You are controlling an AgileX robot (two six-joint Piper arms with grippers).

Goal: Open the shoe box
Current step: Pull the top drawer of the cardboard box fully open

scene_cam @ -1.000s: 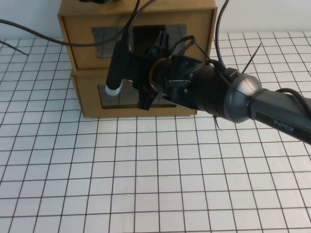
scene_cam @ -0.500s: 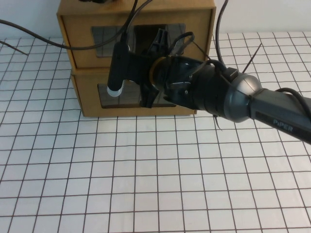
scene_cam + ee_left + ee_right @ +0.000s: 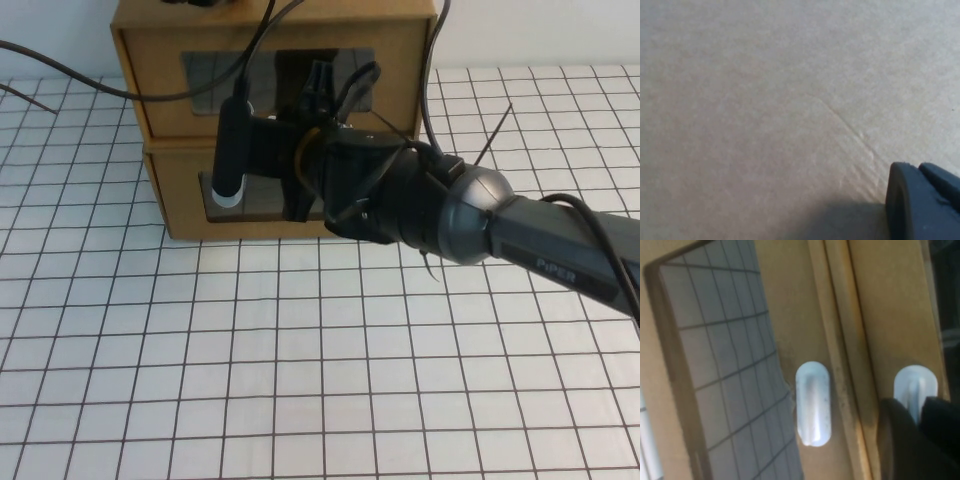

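Observation:
Two brown cardboard shoe boxes are stacked at the back of the table, the upper box on the lower box. Each front has a dark window and a white handle. My right gripper is pressed to the upper box's front. In the right wrist view its dark fingers are shut on the upper white handle. The lower box's handle is free. My left gripper rests against plain cardboard, and in the high view it is at the upper box's top edge.
The white gridded table stretches in front of the boxes. Black cables hang across the box fronts. The right arm's bulky wrist and its camera cover much of the lower box's front.
The right gripper's fingers have closed in around the upper handle. The right arm has shifted a little left and away from the boxes, and the boxes have nudged slightly left.

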